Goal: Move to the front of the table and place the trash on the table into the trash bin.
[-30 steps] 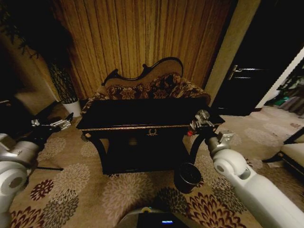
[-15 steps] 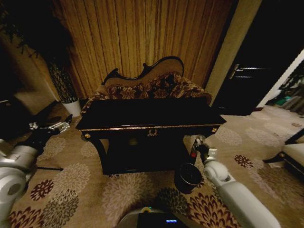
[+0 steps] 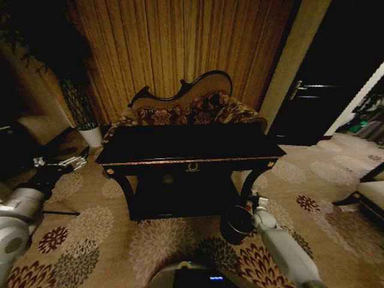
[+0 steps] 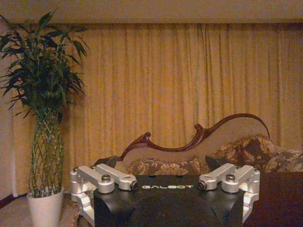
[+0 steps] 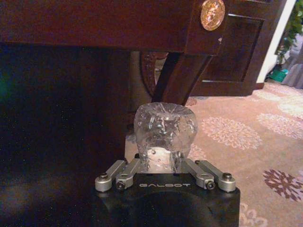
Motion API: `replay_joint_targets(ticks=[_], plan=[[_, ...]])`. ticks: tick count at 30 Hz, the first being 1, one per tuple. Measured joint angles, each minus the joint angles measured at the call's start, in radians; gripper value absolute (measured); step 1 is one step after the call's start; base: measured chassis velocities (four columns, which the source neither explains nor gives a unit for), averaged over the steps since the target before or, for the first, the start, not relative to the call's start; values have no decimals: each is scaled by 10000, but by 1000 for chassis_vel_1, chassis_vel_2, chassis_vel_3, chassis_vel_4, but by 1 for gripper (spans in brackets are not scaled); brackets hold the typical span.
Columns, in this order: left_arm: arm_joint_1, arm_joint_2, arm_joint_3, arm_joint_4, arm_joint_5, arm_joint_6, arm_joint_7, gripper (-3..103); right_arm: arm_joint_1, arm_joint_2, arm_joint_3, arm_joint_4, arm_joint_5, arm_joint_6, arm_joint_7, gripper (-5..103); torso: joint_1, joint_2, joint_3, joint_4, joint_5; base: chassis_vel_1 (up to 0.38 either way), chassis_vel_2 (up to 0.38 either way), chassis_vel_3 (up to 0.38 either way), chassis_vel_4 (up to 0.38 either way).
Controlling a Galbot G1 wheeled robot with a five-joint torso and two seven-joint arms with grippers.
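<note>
- I have the right gripper (image 3: 251, 201) low beside the worktop's (image 3: 186, 161) front right leg, at the rim of the trash bin (image 3: 237, 222) on the carpet.
- In the right wrist view its fingers (image 5: 115, 175) pinch a clear crumpled plastic bottle (image 5: 164, 132), base end facing the camera; cap and label are hidden from there.
- So the trash sits in my right grip, below worktop height and close to the bin, not yet inside it.
- Step in hand, as I judge it: carry the bottle over the bin mouth and let go. To do it well I want the gripper centred over the opening, clear of the leg, and low enough that a light bottle cannot bounce off the rim.
- The head view gives me gripper against bin; there the bottle itself is too small and dark to make out.
- The right wrist view gives me the grip, plus the leg and gold medallion (image 5: 212, 13) close behind, but no bin, so alignment must come from the head camera.
- Left gripper (image 3: 61, 163) is parked out to the left over the carpet; its wrist view shows fingers (image 4: 115, 178) spread and holding nothing, facing the sofa (image 4: 246, 151) and potted plant (image 4: 45, 142).
</note>
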Motion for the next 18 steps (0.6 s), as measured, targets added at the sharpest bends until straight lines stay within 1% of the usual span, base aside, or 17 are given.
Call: replay_joint_targets(ticks=[2,3,5,8,13,14,16,17,18], plan=[[55,-4,-94,-3,1,-58,45,100,418,221,-6,-791,-233,178,-119,25,1,0,0,-1,5,0,0,0,0],[55,-4,-94,-3,1,-58,45,100,418,221,-6,-791,-233,178,-119,25,1,0,0,-1,5,0,0,0,0],[84,-4,-151,-2,1,-96,73,100,699,382,15,-1488,-534,330,-270,25,0,0,1,-4,2,0,0,0,0],[131,-12,-201,-3,-3,-126,97,100,827,483,43,-1977,-790,457,-353,25,0,-1,0,-4,3,0,0,0,0],[148,4,-230,-2,-7,-145,114,100,758,477,82,-2074,-960,466,-456,25,1,0,0,-4,2,0,0,0,0],[145,12,-234,-2,-8,-148,114,100,719,462,102,-2057,-973,466,-514,21,1,0,0,-4,3,0,0,0,0],[118,45,-235,2,-15,-151,116,100,610,387,139,-1949,-989,465,-641,30,0,0,0,-6,2,0,0,0,0],[118,45,-235,2,-15,-151,116,100,610,387,139,-1949,-989,465,-641,30,0,0,0,-6,2,0,0,0,0],[105,53,-235,3,-17,-151,117,100,588,360,152,-1924,-993,460,-662,36,0,0,0,-6,2,0,0,0,0]])
